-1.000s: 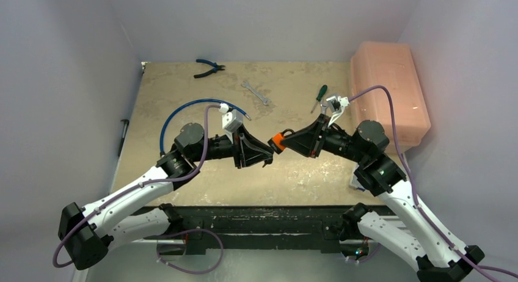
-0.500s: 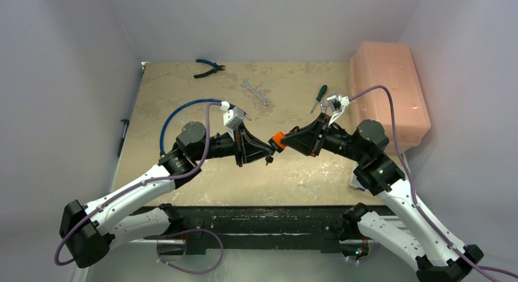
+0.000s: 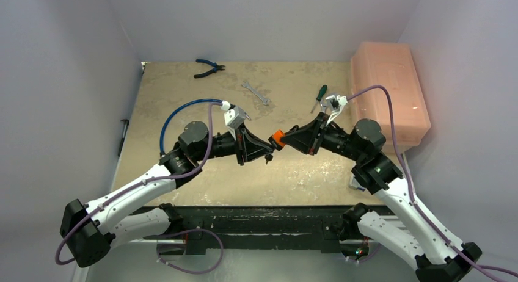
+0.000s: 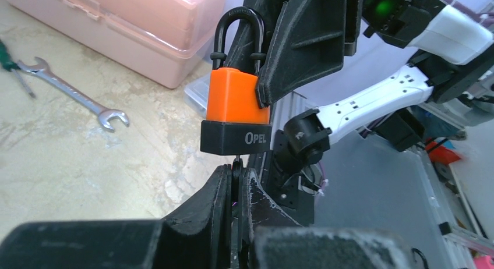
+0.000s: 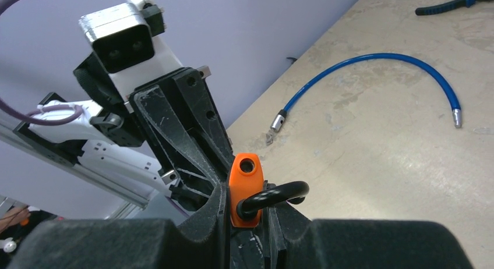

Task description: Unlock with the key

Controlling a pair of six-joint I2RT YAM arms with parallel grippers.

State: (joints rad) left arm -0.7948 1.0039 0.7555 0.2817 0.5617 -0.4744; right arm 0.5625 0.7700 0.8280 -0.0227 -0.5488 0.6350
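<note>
left gripper (image 4: pixel 236 184): pinched shut on key (image 4: pixel 236 164), tip touching underside of padlock (image 4: pixel 236 97) | right gripper (image 5: pixel 247 208): clamped on orange body, mid-air over table (image 3: pixel 183 93) | risk: thin key slipping in grip when turned; off-axis twist jamming blade or levering padlock loose

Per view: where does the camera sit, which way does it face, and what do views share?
Top external: above and behind the bases, looking down at the table; left arm and right arm show.
Left wrist: on the left arm, facing the orange padlock; left fingers show, shut on the key.
Right wrist: on the right arm, facing the left arm; right fingers grip the padlock.
All three share the padlock.
</note>
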